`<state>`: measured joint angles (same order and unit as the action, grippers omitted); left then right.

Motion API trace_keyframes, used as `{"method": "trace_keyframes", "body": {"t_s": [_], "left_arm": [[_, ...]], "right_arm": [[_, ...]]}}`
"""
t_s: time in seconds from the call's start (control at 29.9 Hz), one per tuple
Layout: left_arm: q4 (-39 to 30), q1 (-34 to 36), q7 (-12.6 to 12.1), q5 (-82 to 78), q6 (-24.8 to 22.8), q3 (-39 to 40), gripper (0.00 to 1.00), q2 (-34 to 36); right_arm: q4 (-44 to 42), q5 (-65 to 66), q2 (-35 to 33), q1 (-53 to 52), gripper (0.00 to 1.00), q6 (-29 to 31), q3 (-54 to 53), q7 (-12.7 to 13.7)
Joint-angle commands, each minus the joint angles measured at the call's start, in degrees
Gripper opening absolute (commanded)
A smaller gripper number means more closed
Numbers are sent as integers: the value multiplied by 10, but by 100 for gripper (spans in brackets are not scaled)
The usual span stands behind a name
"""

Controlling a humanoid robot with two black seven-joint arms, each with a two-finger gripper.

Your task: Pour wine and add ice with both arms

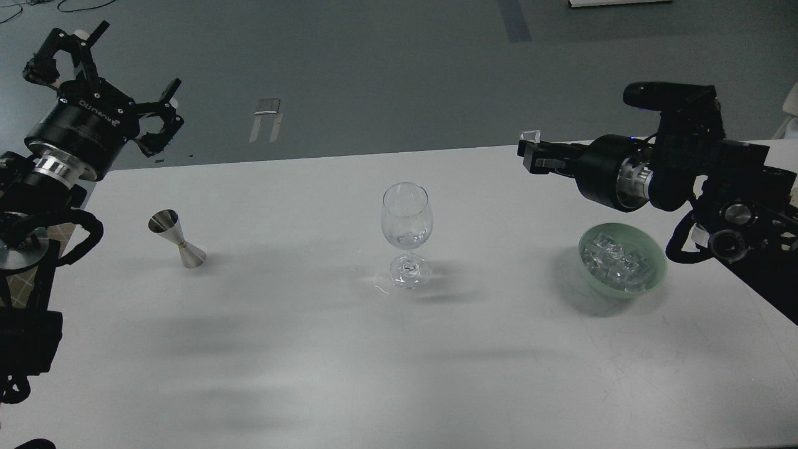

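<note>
A clear stemmed wine glass (406, 231) stands upright at the table's middle, with a little clear wine (408, 239) at the bottom of its bowl. A steel jigger (177, 240) stands to its left. A pale green bowl (648, 246) to its right holds a heap of ice cubes (614, 259). My right gripper (530, 146) is raised above the table, up and left of the bowl, shut on one clear ice cube (531, 135). My left gripper (118, 68) is open and empty, raised beyond the table's far left corner, well above the jigger.
The white table (312, 343) has its far edge just behind the glass. Grey floor lies beyond it. My right arm's thick body (717, 181) hangs over the table's right edge, beside the bowl.
</note>
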<state>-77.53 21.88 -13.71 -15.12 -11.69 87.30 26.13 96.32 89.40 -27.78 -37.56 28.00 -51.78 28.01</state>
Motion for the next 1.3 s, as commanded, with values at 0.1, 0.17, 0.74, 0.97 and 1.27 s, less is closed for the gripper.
{"method": "trace_keyframes", "body": {"t_s": [0.1, 0.17, 0.74, 0.97, 1.27], "left_arm": [[0, -1, 0, 0, 0, 0, 98, -2], [1, -1, 0, 0, 0, 1, 98, -2], [1, -1, 1, 0, -1, 2, 98, -2], [1, -1, 1, 0, -2, 2, 98, -2], [4, -1, 1, 0, -2, 1, 98, -2]], "right_arm": [[-1, 3, 60, -36, 0, 0, 38, 0], [-1, 3, 69, -44, 0, 0, 43, 0], [-4, 8, 114, -67, 0, 0, 88, 0], [-8, 24, 120, -65, 0, 0, 99, 0], [-21, 25, 134, -62, 16, 0, 102, 0]]}}
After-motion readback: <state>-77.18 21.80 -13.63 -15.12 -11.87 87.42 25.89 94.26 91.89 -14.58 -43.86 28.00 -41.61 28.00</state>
